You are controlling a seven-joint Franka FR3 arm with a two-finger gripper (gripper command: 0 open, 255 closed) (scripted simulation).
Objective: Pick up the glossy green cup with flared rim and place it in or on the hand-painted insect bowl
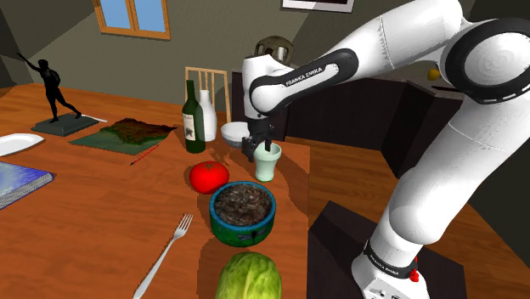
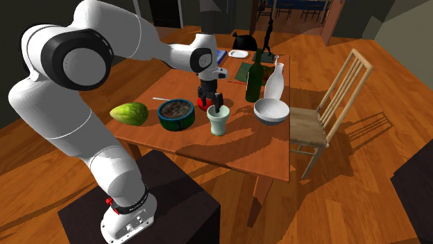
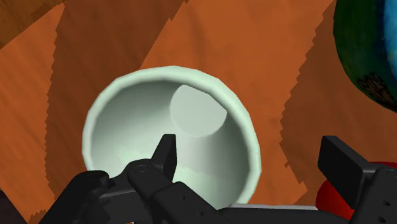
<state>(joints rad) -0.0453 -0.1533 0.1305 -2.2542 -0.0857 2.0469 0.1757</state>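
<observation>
Shoulder view puts a green leafy vegetable [image 1: 248,279] nearest, at the front edge of the wooden counter [image 1: 85,212], with the dark stand [image 1: 374,255] to that view's right and a silver fork [image 1: 166,255] lying to its left. Just behind the vegetable sits the bowl [image 1: 242,231], blue-green outside and dark and mottled inside, upright on the counter. Behind it, toward the view's left, lies a red tomato [image 1: 208,176]. Beside the tomato, toward the view's right, stands the pale green cup [image 1: 267,166], upright on the counter, near the bowl but apart from it. The black gripper [image 1: 259,146] hangs straight down over the cup's flared rim. In the wrist view the fingers are spread: one of the fingers [image 3: 167,153] dips inside the cup [image 3: 191,121] while the other stands outside the rim, clear of the wall, so the cup is straddled and not pinched; whether the inner one touches the wall I cannot tell. In the second exterior view the cup [image 2: 220,122] stands between the bowl [image 2: 175,119] and a white bowl [image 2: 270,111]. Farther back in the shoulder view come a dark green bottle [image 1: 194,119] and a white bottle [image 1: 208,119] side by side, then a wooden chair [image 1: 208,81] behind them. Off to that view's left lie a dark placemat [image 1: 127,134], a white plate [image 1: 17,144] and a black figurine [image 1: 55,89], and a window [image 1: 136,15] is set in the far wall
</observation>
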